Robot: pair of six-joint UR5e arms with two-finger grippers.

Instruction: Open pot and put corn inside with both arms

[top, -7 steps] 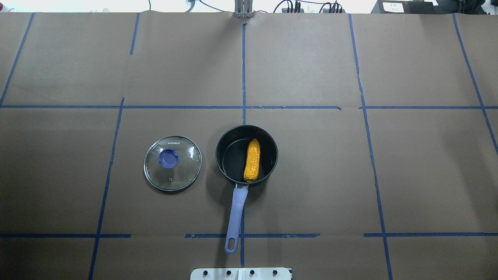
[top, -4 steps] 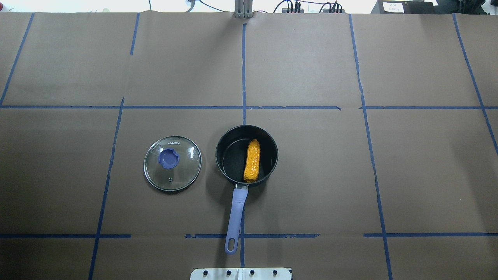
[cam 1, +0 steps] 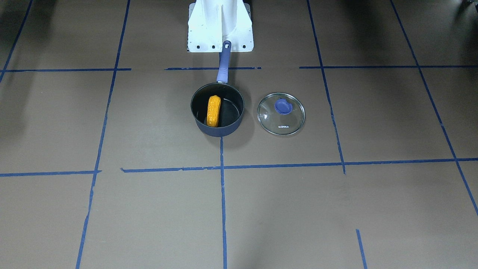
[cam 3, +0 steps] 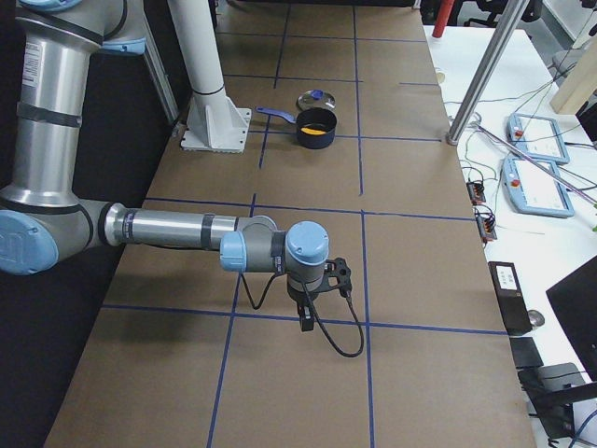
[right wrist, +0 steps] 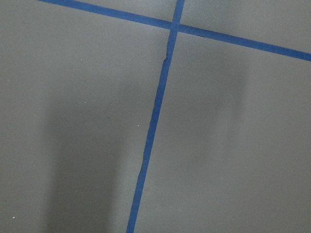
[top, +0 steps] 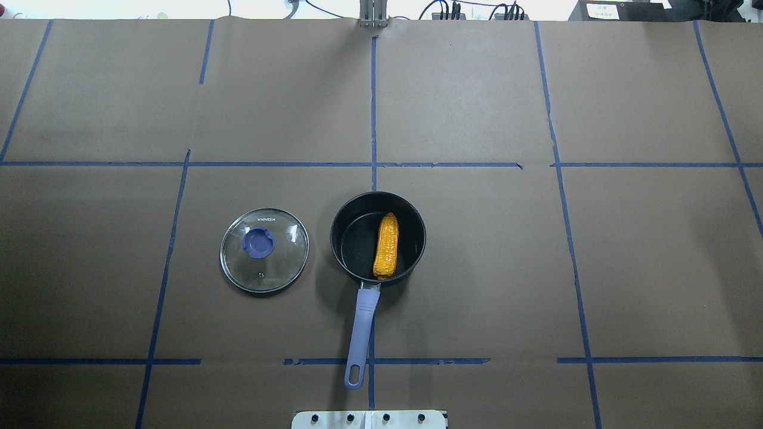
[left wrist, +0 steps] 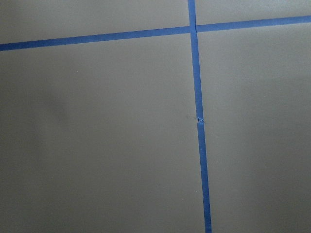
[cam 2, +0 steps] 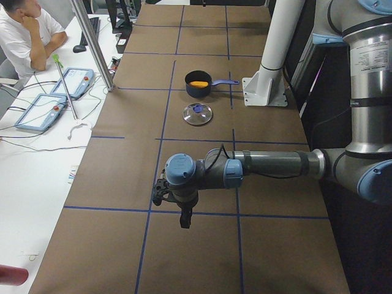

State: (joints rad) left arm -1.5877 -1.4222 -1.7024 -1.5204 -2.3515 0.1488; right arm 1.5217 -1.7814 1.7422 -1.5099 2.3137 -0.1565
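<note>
The dark navy pot [top: 357,244] stands open at the table's middle, its purple-blue handle [top: 362,322] toward the robot base. The orange-yellow corn [top: 387,246] lies inside it, also in the front view [cam 1: 213,110]. The glass lid [top: 264,249] with its purple knob lies flat on the table beside the pot, apart from it. Neither arm shows in the overhead or front views. My left gripper [cam 2: 184,217] hangs over the table far from the pot in the exterior left view; my right gripper [cam 3: 306,317] likewise in the exterior right view. I cannot tell whether either is open or shut.
The white base stand [cam 1: 220,26] sits just behind the pot handle. Blue tape lines cross the brown table. An operator [cam 2: 27,33] sits at a side desk with tablets [cam 2: 73,82] and a metal pole [cam 2: 92,43]. Both wrist views show only table and tape.
</note>
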